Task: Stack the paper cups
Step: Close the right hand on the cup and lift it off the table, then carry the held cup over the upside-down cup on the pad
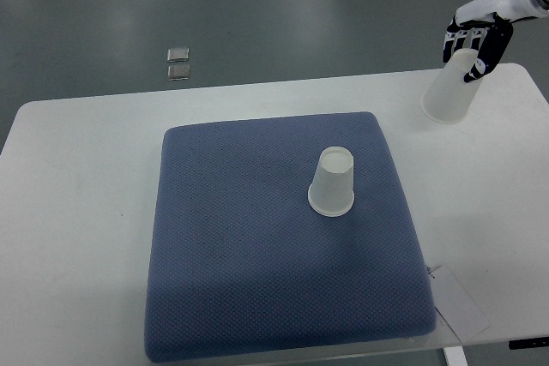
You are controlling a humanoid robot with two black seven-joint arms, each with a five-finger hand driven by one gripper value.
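Your right hand [477, 47] has its fingers clamped on an inverted cup [450, 93], seemingly to carry it over the cup on the mat [331, 183].

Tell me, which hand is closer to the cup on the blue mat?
Right. The right hand is up at the table's far right corner, gripping another cup, apart from the cup on the mat. The left hand is out of view.

Counter [77, 212]: white, rectangular.
Mat [257, 280]: blue textured fabric pad, centred on counter.
Cup one [332, 182]: white paper cup, inverted on mat.
Cup two [449, 92]: translucent white cup, tilted, at the counter's far right.
Right hand [477, 45]: black-and-white fingers curled around cup two's top.
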